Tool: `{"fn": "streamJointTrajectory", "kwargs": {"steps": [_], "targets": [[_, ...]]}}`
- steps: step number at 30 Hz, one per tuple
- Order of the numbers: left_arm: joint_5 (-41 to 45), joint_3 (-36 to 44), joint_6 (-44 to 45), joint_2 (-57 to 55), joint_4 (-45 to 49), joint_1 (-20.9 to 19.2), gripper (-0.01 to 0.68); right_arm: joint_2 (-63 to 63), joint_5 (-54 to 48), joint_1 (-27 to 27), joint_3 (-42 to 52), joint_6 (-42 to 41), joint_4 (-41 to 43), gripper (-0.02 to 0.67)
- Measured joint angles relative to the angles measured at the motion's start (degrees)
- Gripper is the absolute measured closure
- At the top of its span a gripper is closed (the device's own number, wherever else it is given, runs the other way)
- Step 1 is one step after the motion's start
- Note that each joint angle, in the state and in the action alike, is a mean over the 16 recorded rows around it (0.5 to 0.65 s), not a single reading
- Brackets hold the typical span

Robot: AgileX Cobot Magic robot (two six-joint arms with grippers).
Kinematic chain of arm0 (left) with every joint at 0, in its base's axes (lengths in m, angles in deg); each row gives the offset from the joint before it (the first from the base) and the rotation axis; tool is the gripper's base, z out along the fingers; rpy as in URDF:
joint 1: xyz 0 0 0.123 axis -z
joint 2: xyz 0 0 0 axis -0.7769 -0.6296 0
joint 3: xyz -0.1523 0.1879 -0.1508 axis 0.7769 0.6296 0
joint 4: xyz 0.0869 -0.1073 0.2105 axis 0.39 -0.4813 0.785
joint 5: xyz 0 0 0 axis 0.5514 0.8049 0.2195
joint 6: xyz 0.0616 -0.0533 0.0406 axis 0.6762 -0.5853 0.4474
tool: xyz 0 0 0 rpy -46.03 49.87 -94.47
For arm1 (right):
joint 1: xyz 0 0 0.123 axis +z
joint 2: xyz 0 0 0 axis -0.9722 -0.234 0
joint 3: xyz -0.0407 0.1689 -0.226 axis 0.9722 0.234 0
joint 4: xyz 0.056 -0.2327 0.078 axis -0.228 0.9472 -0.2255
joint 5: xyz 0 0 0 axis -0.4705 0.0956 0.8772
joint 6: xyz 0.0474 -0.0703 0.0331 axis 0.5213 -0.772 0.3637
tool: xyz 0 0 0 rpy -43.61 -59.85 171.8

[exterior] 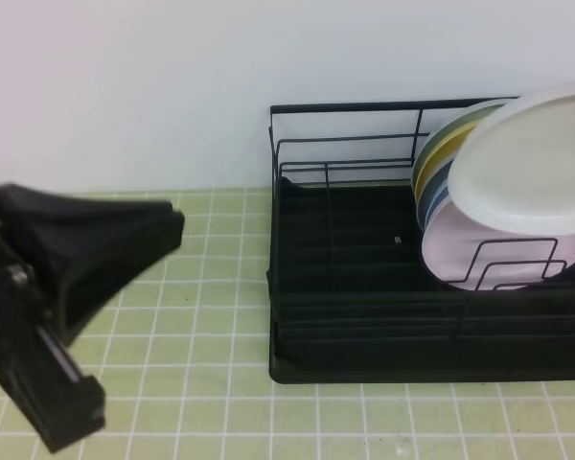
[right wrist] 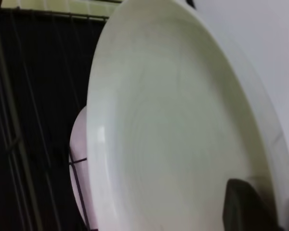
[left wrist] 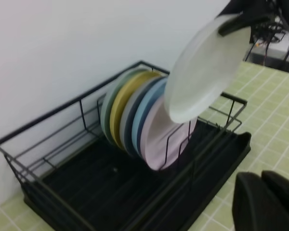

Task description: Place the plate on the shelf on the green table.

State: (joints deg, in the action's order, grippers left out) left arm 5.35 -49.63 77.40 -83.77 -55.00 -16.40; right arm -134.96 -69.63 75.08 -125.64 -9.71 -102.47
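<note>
Right gripper (left wrist: 241, 21): dark fingers pinch the top rim of the white plate (left wrist: 204, 67); one finger pad (right wrist: 250, 204) shows against the plate's rim in the right wrist view. Grip is at the plate's upper edge, so the plate hangs below the fingers, face tilted, long axis running steeply down toward the rack.

Plate: plain, glossy, round, shallow rim. It is held in the air above the right end of the black wire rack (exterior: 364, 287), its lower edge just in front of the pink plate (left wrist: 166, 137); whether it touches cannot be told. Behind the pink one stand blue, yellow and pale green plates, all upright in the dividers.

Left gripper (exterior: 125, 249): fingers pressed together, empty, low over the green tiled table (exterior: 220, 383) near its front left, well apart from the rack.

Judgement: right arm carries the job; next move is lowering the plate's bottom edge into the free slot ahead of the pink plate.
</note>
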Motion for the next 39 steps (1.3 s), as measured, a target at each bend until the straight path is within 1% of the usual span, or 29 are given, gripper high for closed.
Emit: {"fn": "streamJointTrajectory", "kwargs": {"steps": [6,14,32,36,39], "targets": [[-2.57,4.36,-1.47,-0.02,0.82,0.00,0.674,-5.03,-0.78,0.71,-2.77,-4.37,1.77,0.561],[-5.16,7.68,-1.93,-0.08,-0.16,0.00,0.674,-9.27,0.49,1.50,-3.33,-7.73,3.06,0.561],[-5.85,8.49,-2.14,-0.14,-0.46,0.00,0.674,-15.15,1.07,1.53,-3.45,-6.98,4.40,0.558],[-5.85,8.49,-2.14,-0.14,-0.46,0.00,0.674,-15.75,0.71,1.53,-3.47,-5.85,3.99,0.539],[-5.85,8.49,-2.14,-0.14,-0.46,0.00,0.674,-16.09,0.35,1.53,-3.48,-4.81,3.77,0.505]]}}
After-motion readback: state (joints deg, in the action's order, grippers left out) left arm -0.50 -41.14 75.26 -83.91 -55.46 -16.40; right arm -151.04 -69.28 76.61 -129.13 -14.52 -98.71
